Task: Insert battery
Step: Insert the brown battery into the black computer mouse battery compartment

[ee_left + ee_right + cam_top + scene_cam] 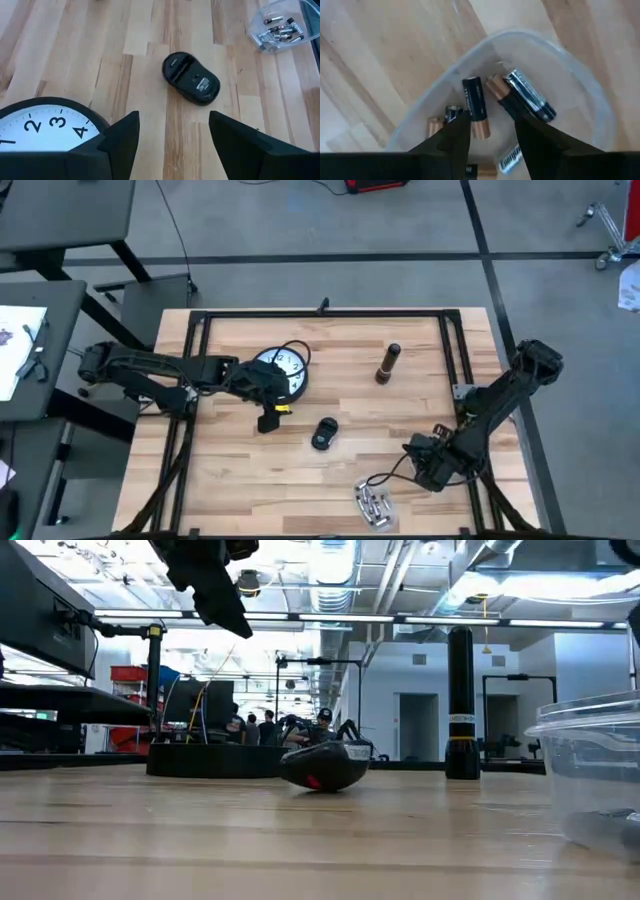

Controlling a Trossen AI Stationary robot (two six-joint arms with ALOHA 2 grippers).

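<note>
Batteries [472, 107] in clear tub [580, 85], right hand [490, 132] spread above them, left hand [172, 135] likewise apart.

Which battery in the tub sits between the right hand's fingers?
The black one with a copper end, lying among others; the larger batteries lie beside the right hand.

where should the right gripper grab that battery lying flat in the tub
Grip the battery across its round black body, coming straight down from above. It lies flat among loose batteries in the clear tub, so its sides are free. The open right gripper already hangs over it, one finger on each side.
</note>
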